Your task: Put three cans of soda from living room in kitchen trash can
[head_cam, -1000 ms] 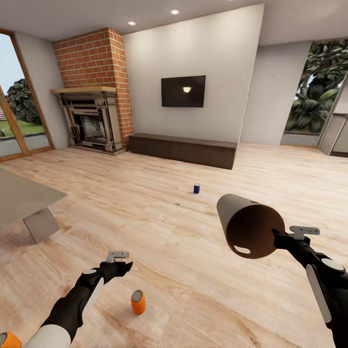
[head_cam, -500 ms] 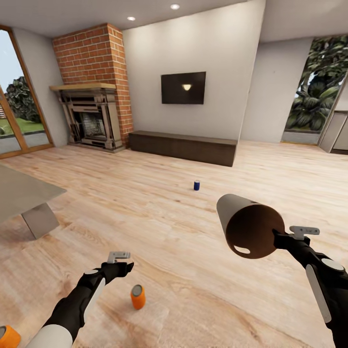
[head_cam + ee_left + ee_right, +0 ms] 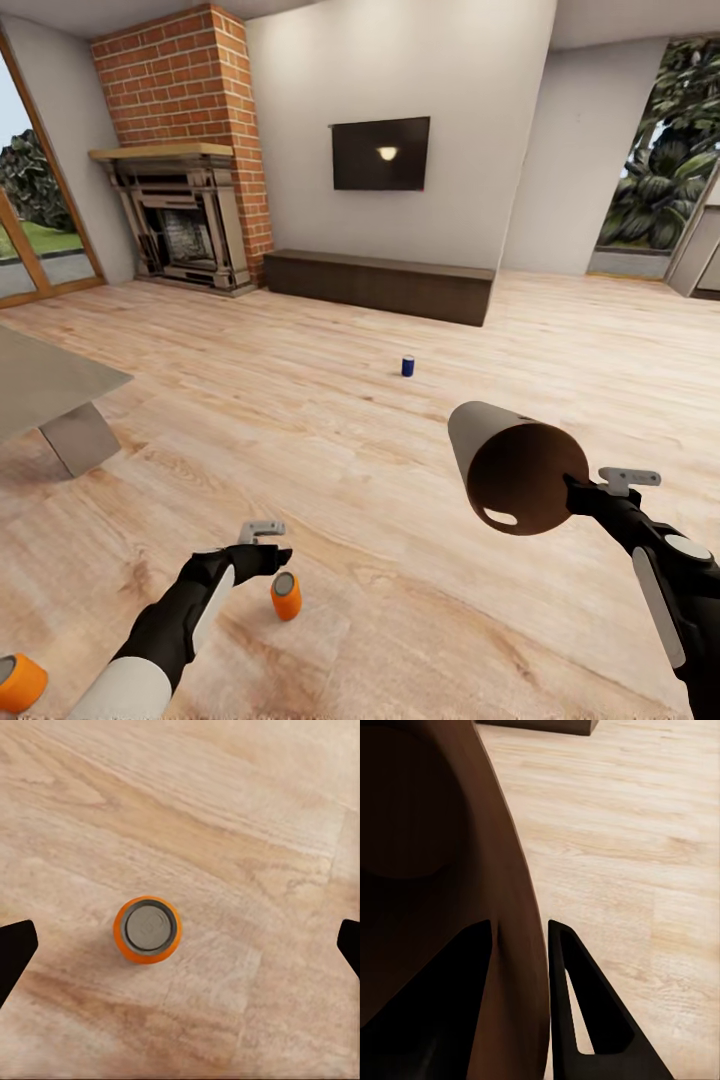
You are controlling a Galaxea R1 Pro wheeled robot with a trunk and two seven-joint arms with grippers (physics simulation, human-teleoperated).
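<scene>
Because the bin has to receive the cans, held sideways in the air by the right gripper (image 3: pixel 578 492), fingers clamped across the rim of the tash can (image 3: pixel 505 462), one inside and one outside, coppery mouth turned back toward the robot. Carried that way, probably, so cans can be dropped in where they stand. Nearest orange can (image 3: pixel 286 596) upright on the wooden floor (image 3: pixel 400 560), well to the left of the tash can. Left gripper (image 3: pixel 268 553) hung just above that can, fingers spread wide to either side, can between them but nearer the left one and not yet touched. Second orange can (image 3: pixel 20 682) further left still. Dark blue can (image 3: pixel 407 366) beyond the tash can, toward the low cabinet (image 3: pixel 380 285).
</scene>
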